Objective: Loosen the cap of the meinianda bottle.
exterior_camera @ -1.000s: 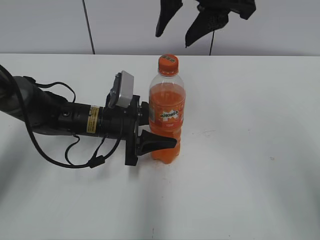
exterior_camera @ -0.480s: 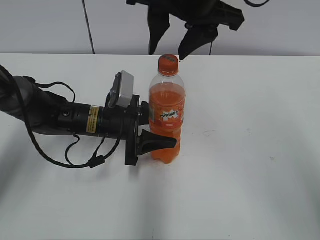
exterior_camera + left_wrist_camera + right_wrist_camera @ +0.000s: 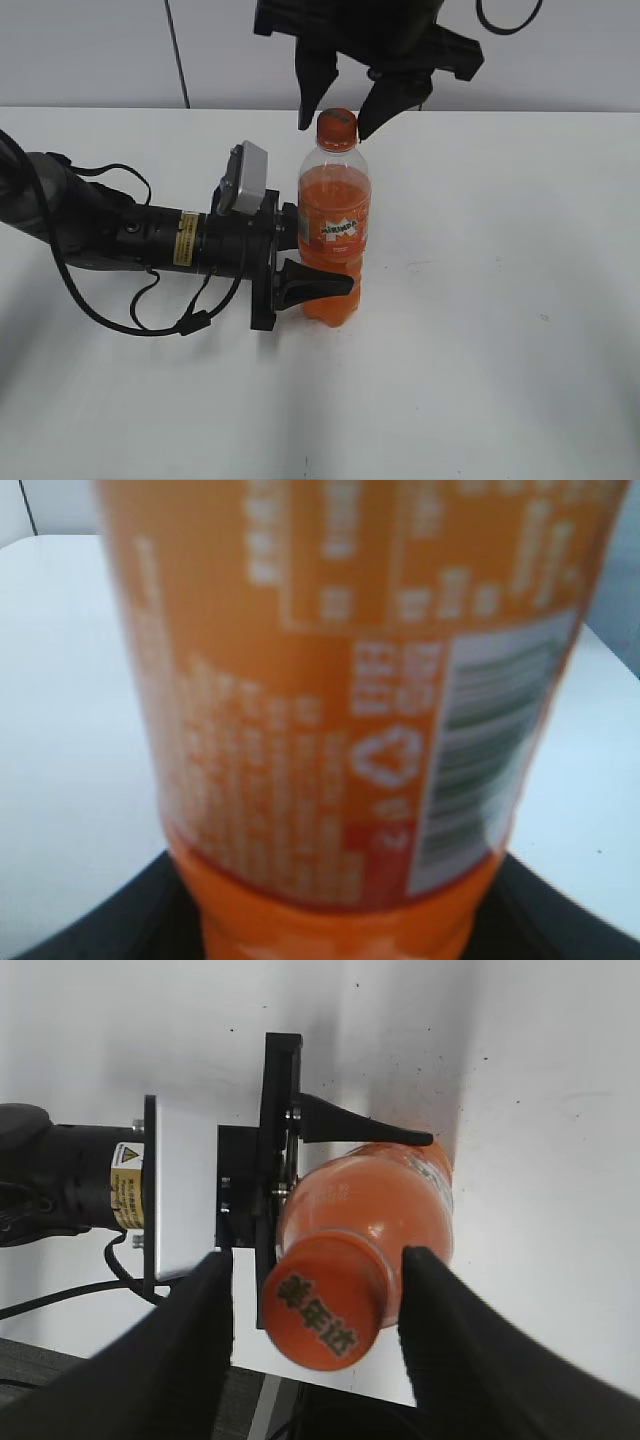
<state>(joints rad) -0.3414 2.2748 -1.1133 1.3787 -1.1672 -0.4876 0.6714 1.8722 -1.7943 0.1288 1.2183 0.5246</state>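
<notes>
The meinianda bottle (image 3: 335, 225) stands upright on the white table, full of orange soda, with its orange cap (image 3: 337, 125) on. My left gripper (image 3: 320, 268) lies level and is shut on the bottle's lower body; the label (image 3: 340, 730) fills the left wrist view between the dark jaws. My right gripper (image 3: 337, 118) hangs over the bottle, open, one finger (image 3: 312, 95) on each side of the cap with gaps. In the right wrist view the cap (image 3: 322, 1315) sits between the two black fingers (image 3: 195, 1350), untouched.
The white table (image 3: 500, 300) runs back to a grey wall. The left arm's body and cables (image 3: 120, 240) lie across the table's left side. The left gripper's back finger (image 3: 360, 1132) shows beside the bottle in the right wrist view.
My right gripper has come down from above until its fingers flank the cap. The bottle and the left gripper have not moved.
</notes>
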